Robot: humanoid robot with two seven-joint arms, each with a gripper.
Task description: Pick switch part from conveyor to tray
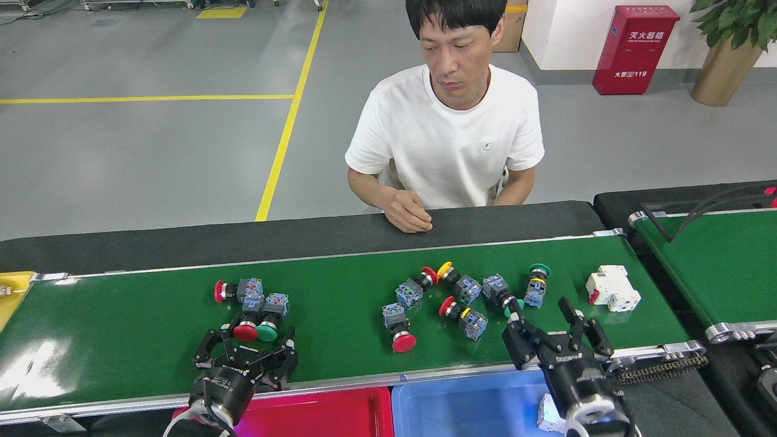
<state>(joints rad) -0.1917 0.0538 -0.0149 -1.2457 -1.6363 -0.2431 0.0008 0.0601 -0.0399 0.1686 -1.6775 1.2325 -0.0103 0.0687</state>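
On the long green conveyor lie two clusters of push-button switch parts. The left cluster has red and green caps. The right cluster holds several with red, yellow and green caps. A white breaker-like switch part lies alone at the belt's right end. My left gripper stands open just in front of the left cluster, touching nothing. My right gripper is open over the belt's near edge, in front of the right cluster. A red tray and a blue tray sit below the belt.
A person in a white shirt sits behind the belt, one hand on the black pad. A second green belt is at the right. A white part lies in the blue tray. A yellow surface is at the far left.
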